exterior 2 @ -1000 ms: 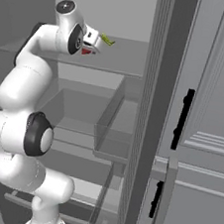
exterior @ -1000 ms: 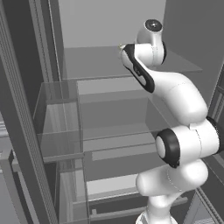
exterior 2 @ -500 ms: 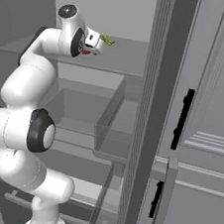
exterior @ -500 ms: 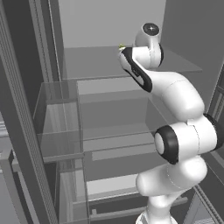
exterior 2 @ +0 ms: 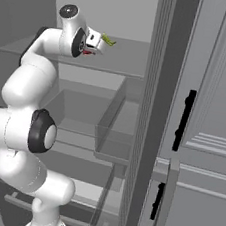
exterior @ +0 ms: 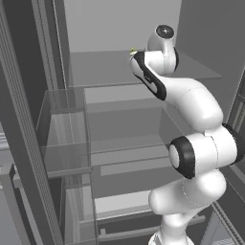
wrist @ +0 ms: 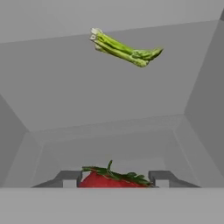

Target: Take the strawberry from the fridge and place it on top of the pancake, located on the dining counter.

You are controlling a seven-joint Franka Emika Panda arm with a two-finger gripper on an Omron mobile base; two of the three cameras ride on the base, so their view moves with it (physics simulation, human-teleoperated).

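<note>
The strawberry point(wrist: 111, 180), red with a green leafy top, sits on the upper glass shelf point(wrist: 109, 100) of the open fridge point(exterior 2: 127, 61). My gripper point(wrist: 114, 177) is at that shelf, with its two dark fingertips point(wrist: 70, 177) pressed against the berry's left and right sides. From the right base view the strawberry point(exterior 2: 87, 52) is a red speck in my gripper point(exterior 2: 91, 49). My white arm reaches up into the fridge point(exterior: 95, 72). The pancake and the dining counter are out of view.
A bunch of green asparagus point(wrist: 124, 49) lies further back on the same shelf, just beyond the hand point(exterior 2: 108, 40). Clear door bins point(exterior: 64, 129) hang at the left. A pale cabinet with black handles point(exterior 2: 184, 119) stands at the right.
The fingers have closed in from wide open onto the strawberry. The hand has edged slightly deeper over the shelf.
</note>
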